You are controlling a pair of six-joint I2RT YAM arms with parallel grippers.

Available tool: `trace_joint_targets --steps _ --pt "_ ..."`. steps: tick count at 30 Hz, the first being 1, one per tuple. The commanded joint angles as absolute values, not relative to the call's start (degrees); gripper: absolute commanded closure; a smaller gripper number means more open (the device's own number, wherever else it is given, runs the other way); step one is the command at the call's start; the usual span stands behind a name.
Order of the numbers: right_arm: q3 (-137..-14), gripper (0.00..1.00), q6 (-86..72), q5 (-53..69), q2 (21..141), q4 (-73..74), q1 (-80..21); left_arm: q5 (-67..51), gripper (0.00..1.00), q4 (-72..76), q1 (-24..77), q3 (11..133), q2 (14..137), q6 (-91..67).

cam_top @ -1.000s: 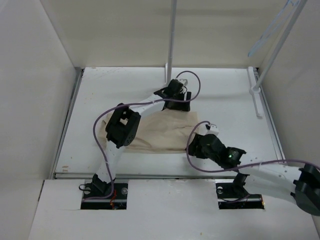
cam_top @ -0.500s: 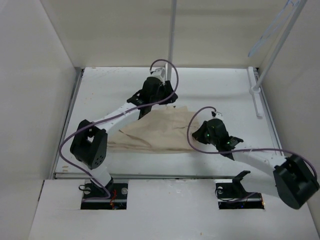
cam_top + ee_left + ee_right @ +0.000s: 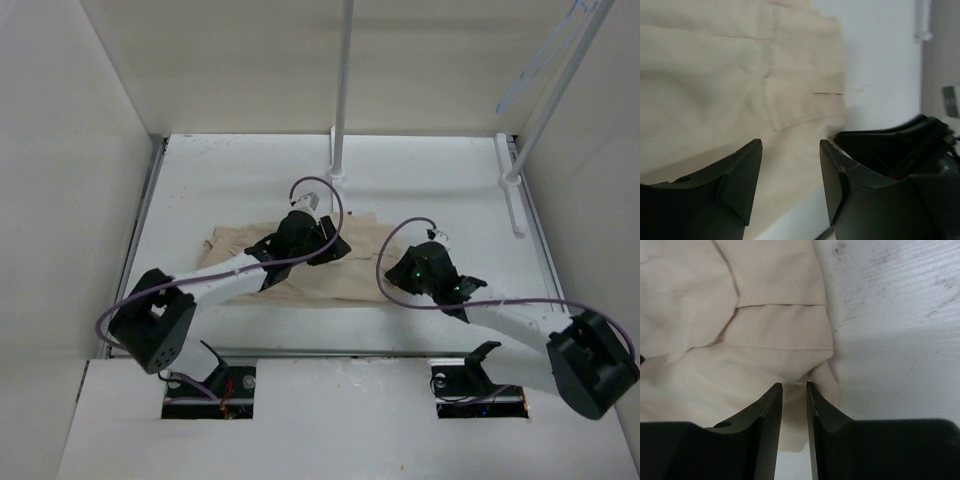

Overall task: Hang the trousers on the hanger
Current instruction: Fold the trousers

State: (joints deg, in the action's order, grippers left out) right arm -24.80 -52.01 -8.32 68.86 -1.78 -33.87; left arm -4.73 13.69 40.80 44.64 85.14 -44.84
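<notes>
Trousers (image 3: 345, 282) lie flat on the table (image 3: 450, 170), long axis left–right: right gripper (image 3: 794, 387), jaws a slit apart, sits at their right end; left gripper (image 3: 790, 150), jaws apart, hovers over their middle; hanger (image 3: 540, 60) hangs well beyond that end.

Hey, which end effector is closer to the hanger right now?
Right. The right end effector is at the trousers' right edge, the hanger up at the far right corner; the left end effector is farther left, over the trousers.
</notes>
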Motion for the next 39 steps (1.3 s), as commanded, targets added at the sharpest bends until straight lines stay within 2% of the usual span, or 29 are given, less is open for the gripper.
trace_joint_targets --steps 1,3,5,10,12,14,17,20,24,28,33,36,37,39 --pt "-28.03 0.64 -50.28 -10.55 59.44 1.83 -34.15 -3.26 0.54 20.21 44.33 45.00 78.23 -46.23" --pt "-28.30 0.60 -49.57 -10.90 54.60 4.30 -33.01 -2.64 0.55 20.48 46.00 45.87 78.66 -46.14" --pt "-28.30 0.60 -48.70 -10.90 52.48 4.92 -30.47 -3.34 0.56 21.70 47.76 48.15 82.16 -46.14" --pt "-29.35 0.82 -47.11 -8.71 55.62 2.21 -25.97 -3.52 0.57 24.96 50.23 52.47 93.93 -46.67" --pt "-30.06 0.83 -46.41 -7.82 58.26 0.54 -25.01 -2.55 0.59 25.05 50.23 52.04 96.93 -46.67" --pt "-30.58 0.79 -46.06 -7.65 61.07 -0.61 -24.65 -1.59 0.59 25.14 49.44 49.85 98.17 -46.76" --pt "-30.59 0.55 -45.53 -7.39 65.73 -3.68 -23.95 -0.97 0.59 26.10 48.12 45.19 97.83 -46.67" --pt "-30.93 0.41 -45.09 -3.62 70.30 -7.11 -23.95 -1.67 0.59 28.47 46.28 40.18 95.72 -46.85" --pt "-31.82 0.36 -45.26 -0.70 74.35 -10.28 -24.65 -3.33 0.55 29.79 45.13 37.88 92.12 -46.93" --pt "-30.85 0.36 -46.67 -0.44 75.76 -12.12 -24.92 -4.48 0.54 28.48 45.57 38.85 86.76 -47.02" --pt "-30.14 0.44 -46.85 -1.66 70.69 -12.67 -25.09 -3.87 0.54 22.60 45.39 41.57 82.44 -46.41" --pt "-34.70 0.45 -44.31 -2.89 61.12 -3.55 -25.79 -2.56 0.55 20.92 45.22 41.66 81.39 -45.97" --pt "-37.15 0.50 -43.17 -3.60 57.86 0.40 -26.66 -1.59 0.55 20.83 45.13 41.23 80.78 -45.79" --pt "-42.42 0.68 -41.32 -5.53 52.50 7.09 -29.56 0.78 0.56 20.74 45.13 39.82 79.11 -45.62"
